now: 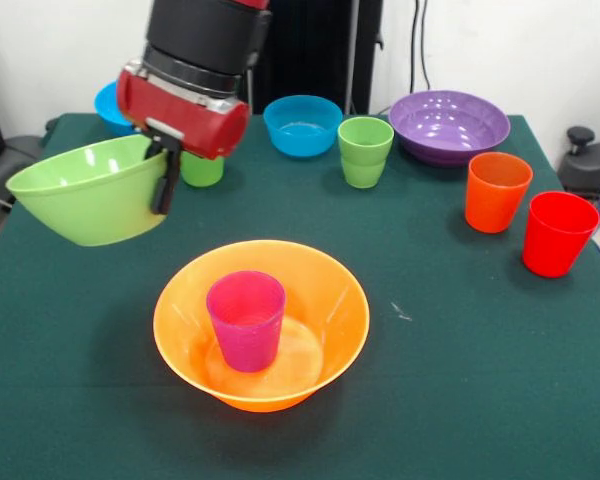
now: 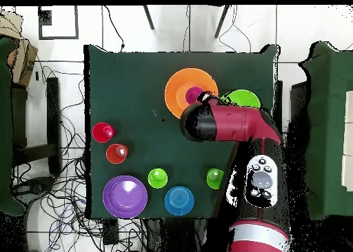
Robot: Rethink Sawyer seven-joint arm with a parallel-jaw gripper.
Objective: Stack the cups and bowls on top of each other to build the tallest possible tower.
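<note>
One green bowl (image 1: pixel 88 190) hangs tilted off the table, its rim pinched in the closed gripper (image 1: pixel 166 180).

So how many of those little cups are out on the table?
5: purple cup inside the orange bowl, green cup mid-back, another green cup half hidden behind the arm, orange cup and red cup at right.

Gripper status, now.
Gripper: closed on the rim of the green bowl, holding it tilted in the air, off to the side of the orange bowl.
</note>
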